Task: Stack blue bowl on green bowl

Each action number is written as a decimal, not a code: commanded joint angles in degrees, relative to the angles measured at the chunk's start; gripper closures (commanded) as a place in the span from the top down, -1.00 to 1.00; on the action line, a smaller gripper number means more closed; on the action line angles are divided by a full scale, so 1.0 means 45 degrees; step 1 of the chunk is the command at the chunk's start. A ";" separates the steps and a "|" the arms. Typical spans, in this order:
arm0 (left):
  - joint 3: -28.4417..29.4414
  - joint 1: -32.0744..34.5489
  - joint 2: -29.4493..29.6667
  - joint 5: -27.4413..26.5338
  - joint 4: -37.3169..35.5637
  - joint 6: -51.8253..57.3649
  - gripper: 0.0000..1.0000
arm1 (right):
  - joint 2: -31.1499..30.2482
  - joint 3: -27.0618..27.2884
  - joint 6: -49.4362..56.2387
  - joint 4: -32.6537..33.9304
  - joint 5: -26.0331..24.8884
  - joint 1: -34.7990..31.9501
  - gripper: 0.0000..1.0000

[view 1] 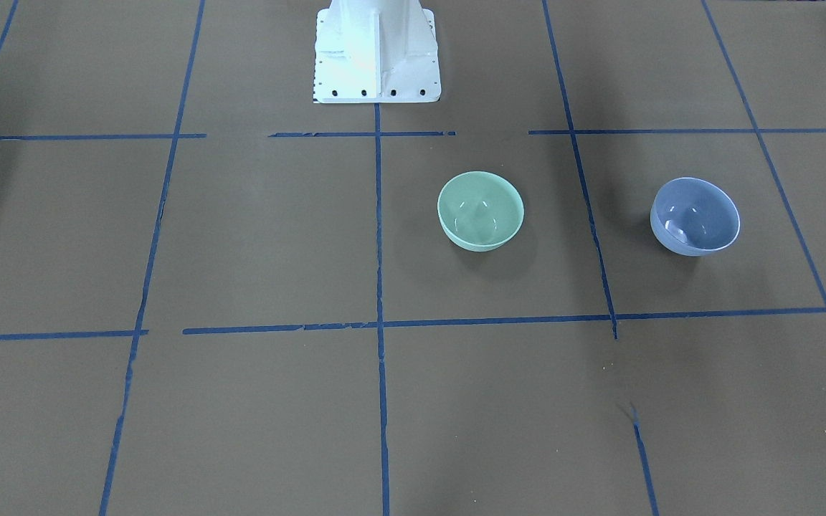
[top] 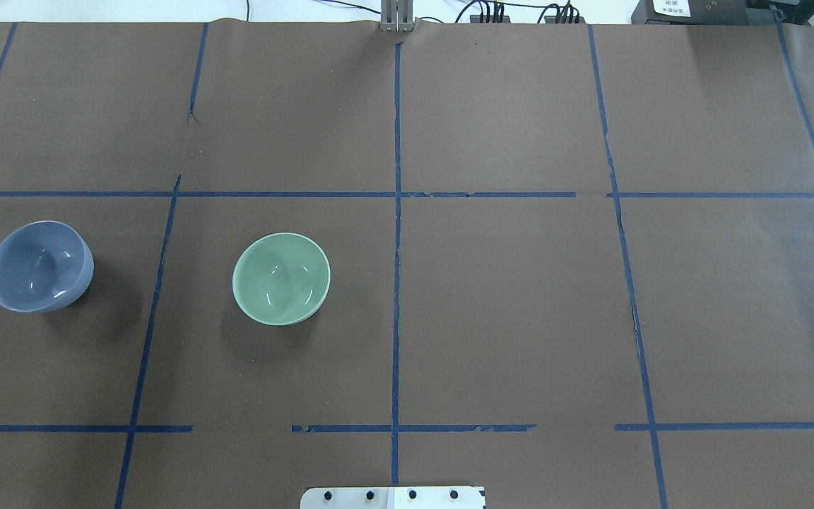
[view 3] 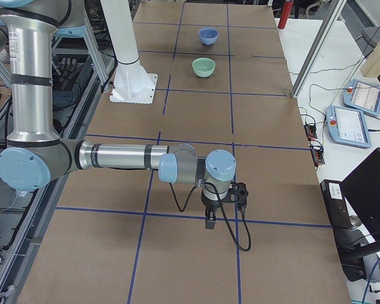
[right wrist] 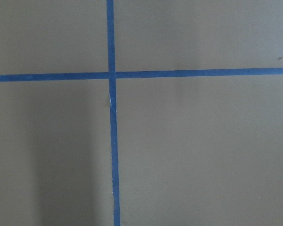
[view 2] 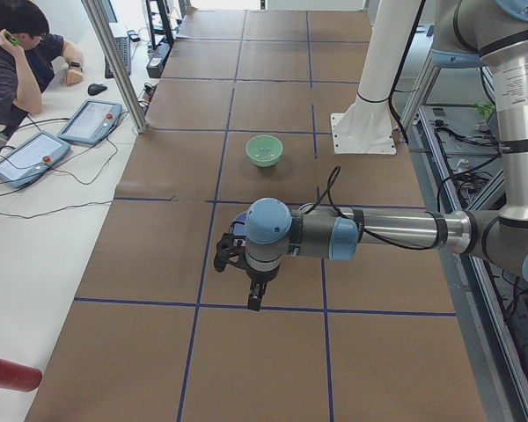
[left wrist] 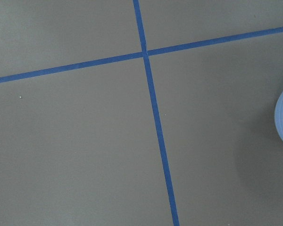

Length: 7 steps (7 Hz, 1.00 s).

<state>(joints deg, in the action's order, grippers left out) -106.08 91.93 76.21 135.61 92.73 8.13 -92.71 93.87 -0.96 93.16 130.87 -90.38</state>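
The blue bowl (view 1: 695,216) is set upright on the bench (view 1: 255,236), on the robot's left side, with the green bowl (view 1: 480,211) standing well apart from it, nearer the middle line of blue tape (view 1: 378,229). The bowls are separated by another tape line. Each glossy inside is shown bare, marked only by glints of light.

In the left wrist view only an arc of the blue bowl's rim is caught, cut off by the right edge. In the exterior left view that bowl is hidden behind the near arm. The white base (view 1: 376,54) is cropped in the front-facing and overhead views, where no arm is seen.

The left arm (view 2: 370,230) is held stretched level above the bench, its wrist turned so that the jaws are pointed straight down. The right arm (view 3: 123,156) is posed likewise at the opposite end, jaws downward above a tape line. Both sets of jaws are seen only in the side views, so it cannot be told whether they are parted or closed.
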 commanded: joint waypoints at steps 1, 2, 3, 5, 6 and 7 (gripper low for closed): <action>-0.0077 -0.0019 0.0018 -0.0019 -0.0020 -0.0145 1.00 | -0.0004 0.0000 0.0019 0.0000 0.0000 0.0005 1.00; 0.0115 -0.0019 0.0096 0.0019 0.0058 -0.0127 1.00 | -0.0004 0.0000 0.0000 0.0000 0.0000 0.0005 1.00; 0.0117 -0.0019 0.0232 0.0020 0.0078 -0.0165 1.00 | -0.0004 0.0000 0.0019 0.0000 0.0000 0.0005 1.00; 0.0155 -0.0484 0.1146 0.0020 0.0058 -0.0282 1.00 | -0.0004 0.0000 0.0000 0.0000 0.0000 0.0005 1.00; 0.0079 -0.1687 0.1248 -0.0019 0.0232 -0.1114 1.00 | -0.0004 0.0000 0.0000 0.0000 0.0000 0.0005 1.00; 0.0252 -0.2434 0.1210 -0.0116 0.1491 -0.3133 1.00 | -0.0004 0.0000 0.0019 0.0000 0.0000 0.0005 1.00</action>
<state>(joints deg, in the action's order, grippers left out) -105.51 85.59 81.29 135.49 94.72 2.47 -92.72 93.87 -0.94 93.16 130.87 -90.37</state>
